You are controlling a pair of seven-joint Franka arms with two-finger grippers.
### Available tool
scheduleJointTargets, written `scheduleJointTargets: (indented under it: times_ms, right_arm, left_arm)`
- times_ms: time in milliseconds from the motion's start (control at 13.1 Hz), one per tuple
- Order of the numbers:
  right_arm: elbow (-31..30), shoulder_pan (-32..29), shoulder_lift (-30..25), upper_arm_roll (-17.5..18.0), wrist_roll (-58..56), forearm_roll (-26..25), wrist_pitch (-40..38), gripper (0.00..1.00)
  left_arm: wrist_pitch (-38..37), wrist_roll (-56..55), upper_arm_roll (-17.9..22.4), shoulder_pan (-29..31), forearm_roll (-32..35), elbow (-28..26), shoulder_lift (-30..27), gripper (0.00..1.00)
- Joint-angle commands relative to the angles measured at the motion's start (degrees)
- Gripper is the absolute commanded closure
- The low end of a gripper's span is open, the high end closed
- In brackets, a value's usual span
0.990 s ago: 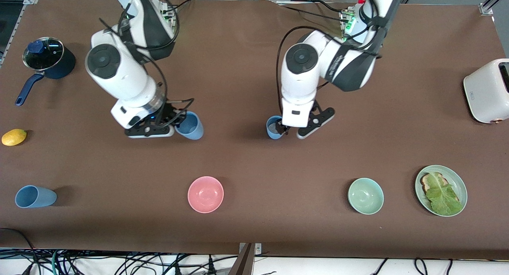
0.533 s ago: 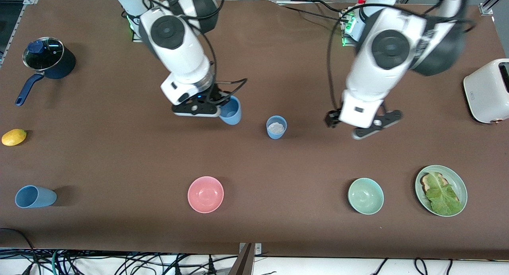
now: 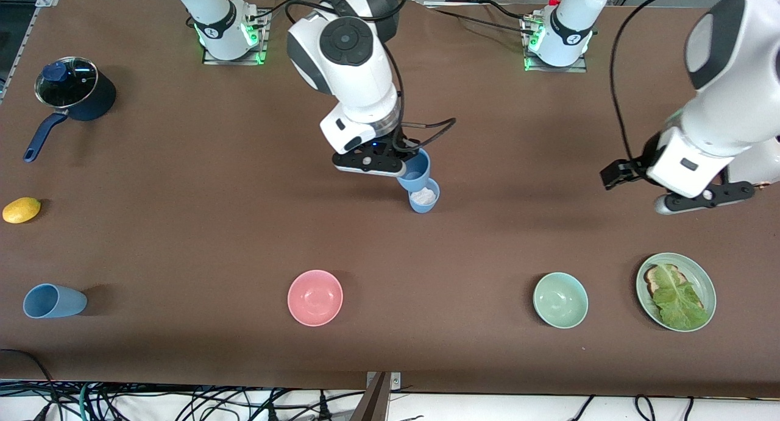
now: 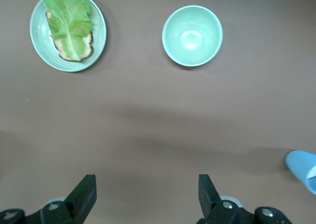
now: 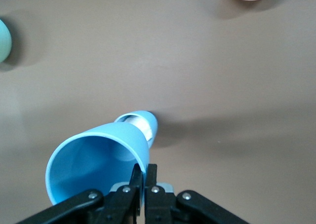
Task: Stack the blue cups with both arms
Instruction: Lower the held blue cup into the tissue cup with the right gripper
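Nearest the front camera, a blue cup (image 3: 53, 301) lies on its side toward the right arm's end of the table, in a row with a pink bowl (image 3: 315, 297), a green bowl (image 3: 560, 300) and a green plate (image 3: 701, 275) of toast and lettuce. Farther from the camera, mid-table, a second blue cup (image 3: 425, 198) stands upright with something pale inside, perhaps a powder. The right gripper (image 3: 407, 165) is still high above it, fingers pinched tight on the rim of a third blue cup (image 5: 98, 160), which is tilted with its base well above the standing cup's mouth. The left gripper (image 4: 145, 197) hovers over bare table near the left arm's end, fingers spread wide and holding nothing.
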Motion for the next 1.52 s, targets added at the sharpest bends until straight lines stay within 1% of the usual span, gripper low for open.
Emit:
scheduleJointTargets:
  times_ms: [0,152,228,304,533,761,990,1218,1446]
  right_arm:
    - [7.7,2.6,5.3,-1.2,3.0,0.2,-1.8,1.0]
    - [7.2,3.4,6.1,-1.4,4.1,-0.9,-1.4,1.0]
    - [6.3,3.4,5.9,-1.2,4.1,-2.6,-1.4,1.0]
    - [4.8,3.1,5.5,-1.0,4.1,-3.2,-1.4,1.0]
    - [1.6,2.9,4.8,-0.9,4.2,-3.6,0.7,1.0]
    - [1.3,3.3,5.2,-1.0,4.1,-4.3,2.0,1.0]
    - [1.5,3.5,6.3,-1.3,4.1,-4.4,5.0,1.0]
    - [1.3,3.5,7.3,-1.4,4.3,-4.5,6.0,1.0]
    - [0.7,3.5,7.2,-1.3,4.4,-4.7,6.2,1.0]
  left_arm:
    - [-0.7,9.4,-0.9,4.8,-1.2,-1.1,-1.8,0.08]
    - [-1.0,12.0,-0.8,6.2,-1.8,-1.1,-2.0,0.08]
    - [-1.1,13.0,-0.8,6.5,-1.8,-1.3,-2.1,0.08]
    - [-1.1,14.1,-0.9,7.6,-1.8,-1.6,-2.2,0.08]
    - [-1.0,18.6,-0.9,9.0,-1.8,-1.9,-2.3,0.08]
    - [-1.1,20.7,-0.9,9.9,-1.8,-1.9,-2.2,0.08]
    - [-1.9,23.0,-0.8,10.0,-1.8,-1.7,-2.2,0.08]
    - [-3.0,24.4,-0.7,10.9,-1.8,-1.0,-2.3,0.08]
    - [-3.4,24.1,-0.7,10.6,-1.8,-1.3,-4.4,0.08]
